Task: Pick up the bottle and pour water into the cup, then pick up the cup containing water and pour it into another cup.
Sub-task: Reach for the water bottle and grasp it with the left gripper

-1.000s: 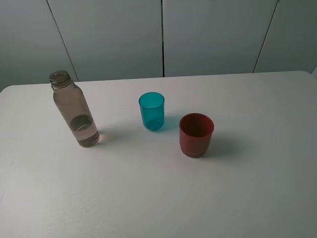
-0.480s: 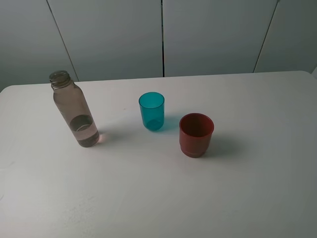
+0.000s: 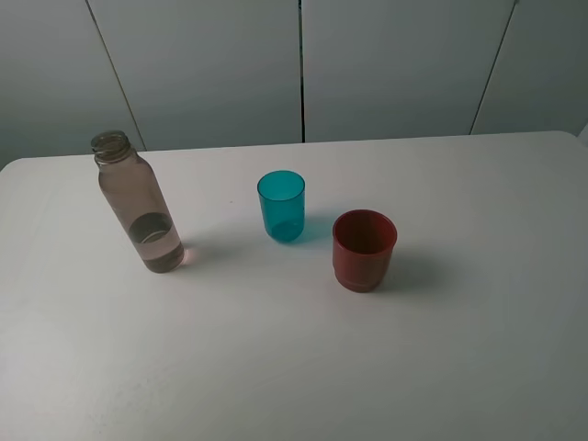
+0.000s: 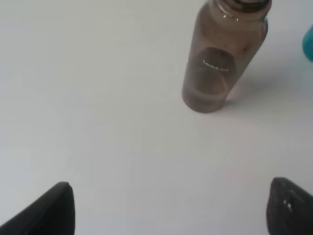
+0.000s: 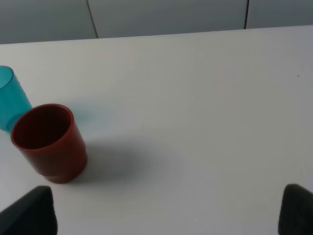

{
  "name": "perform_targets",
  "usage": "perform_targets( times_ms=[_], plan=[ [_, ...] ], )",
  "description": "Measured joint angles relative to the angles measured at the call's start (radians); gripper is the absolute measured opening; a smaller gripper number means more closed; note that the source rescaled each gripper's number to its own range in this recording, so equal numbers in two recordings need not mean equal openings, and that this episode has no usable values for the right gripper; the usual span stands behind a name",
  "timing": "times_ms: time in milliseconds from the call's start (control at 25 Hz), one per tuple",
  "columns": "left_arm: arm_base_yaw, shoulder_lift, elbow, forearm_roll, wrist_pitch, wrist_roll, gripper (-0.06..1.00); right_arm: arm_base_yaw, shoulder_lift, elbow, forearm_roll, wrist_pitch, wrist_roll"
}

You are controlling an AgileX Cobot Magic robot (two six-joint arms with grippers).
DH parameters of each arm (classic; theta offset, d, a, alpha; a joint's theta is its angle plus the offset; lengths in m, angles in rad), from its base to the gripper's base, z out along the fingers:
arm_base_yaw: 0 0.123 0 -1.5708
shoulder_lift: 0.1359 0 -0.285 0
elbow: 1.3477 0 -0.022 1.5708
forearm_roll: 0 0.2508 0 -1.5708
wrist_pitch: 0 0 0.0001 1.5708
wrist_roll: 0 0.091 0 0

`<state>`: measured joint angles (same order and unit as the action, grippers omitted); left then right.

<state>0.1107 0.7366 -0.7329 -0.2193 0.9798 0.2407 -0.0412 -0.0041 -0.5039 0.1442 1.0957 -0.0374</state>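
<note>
The bottle [image 3: 138, 204] is tall, clear and brownish, uncapped, with a little water at its bottom; it stands upright at the left of the white table [image 3: 294, 367]. The teal cup [image 3: 281, 206] stands near the middle. The dark-red cup [image 3: 364, 249] stands just to its right and nearer the front. Neither gripper shows in the exterior view. In the left wrist view my left gripper [image 4: 168, 210] is open and empty, short of the bottle [image 4: 220, 58]. In the right wrist view my right gripper [image 5: 164, 210] is open and empty, with the red cup [image 5: 48, 142] and teal cup [image 5: 11, 98] off to one side.
A grey panelled wall [image 3: 303, 64] runs behind the table's back edge. A sliver of the teal cup [image 4: 309, 44] shows at the edge of the left wrist view.
</note>
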Motion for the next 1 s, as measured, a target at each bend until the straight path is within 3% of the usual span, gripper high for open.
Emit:
perform_targets(
  times_ms=[160, 440, 520, 840, 1000],
  plan=[
    [0.0, 0.092, 0.016, -0.037, -0.059, 0.049, 1.0, 0.0, 0.0, 0.0, 0.0, 0.0, 0.0],
    [-0.011, 0.152, 0.208, -0.073, -0.293, 0.145, 1.0, 0.0, 0.0, 0.0, 0.0, 0.0, 0.0],
    [-0.039, 0.152, 0.257, -0.08, -0.385, 0.154, 1.0, 0.0, 0.0, 0.0, 0.0, 0.0, 0.0],
    [-0.268, 0.152, 0.421, -0.098, -0.749, 0.094, 1.0, 0.0, 0.0, 0.0, 0.0, 0.0, 0.001],
    [-0.282, 0.154, 0.485, -0.092, -0.903, 0.079, 1.0, 0.0, 0.0, 0.0, 0.0, 0.0, 0.001]
  ],
)
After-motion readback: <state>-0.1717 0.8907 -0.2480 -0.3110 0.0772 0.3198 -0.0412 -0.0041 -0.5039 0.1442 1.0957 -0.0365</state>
